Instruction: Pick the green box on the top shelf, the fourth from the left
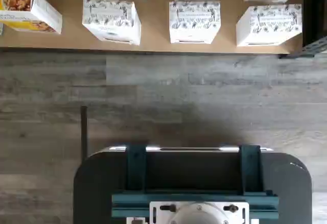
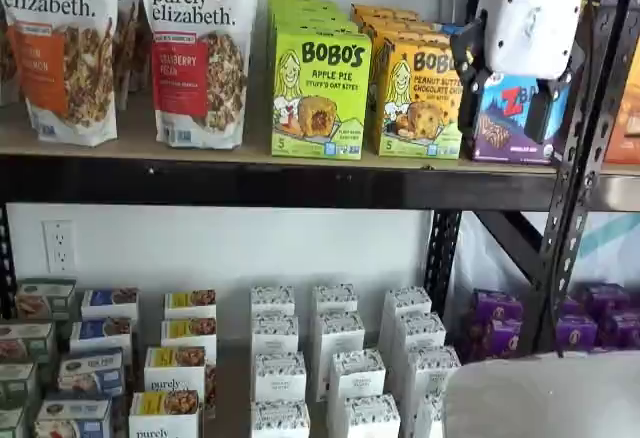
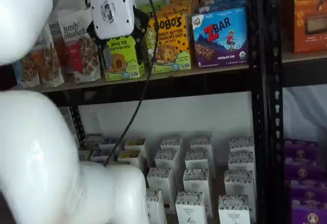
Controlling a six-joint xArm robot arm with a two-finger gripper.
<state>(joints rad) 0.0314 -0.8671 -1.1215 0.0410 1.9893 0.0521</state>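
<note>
Black steel racking carries the top shelf [image 2: 250, 148], where the green box [image 2: 318, 93] stands upright between a granola pouch [image 2: 200, 53] and the yellow-orange box [image 2: 418, 98]. The tool [image 2: 510, 88] hangs in front of the blue ZBar box [image 3: 220, 36], fingers apart and empty. Shift it sideways to centre on the green carton, then advance squarely so each finger clears a neighbour.

Grey wood-grain plank floor [image 1: 168, 96] below. Plain white back wall [image 2: 240, 243] behind the black metal rack upright [image 2: 440, 258], with a white electrical outlet [image 2: 58, 246] at left. Even, soft indoor light, no hard shadows.
</note>
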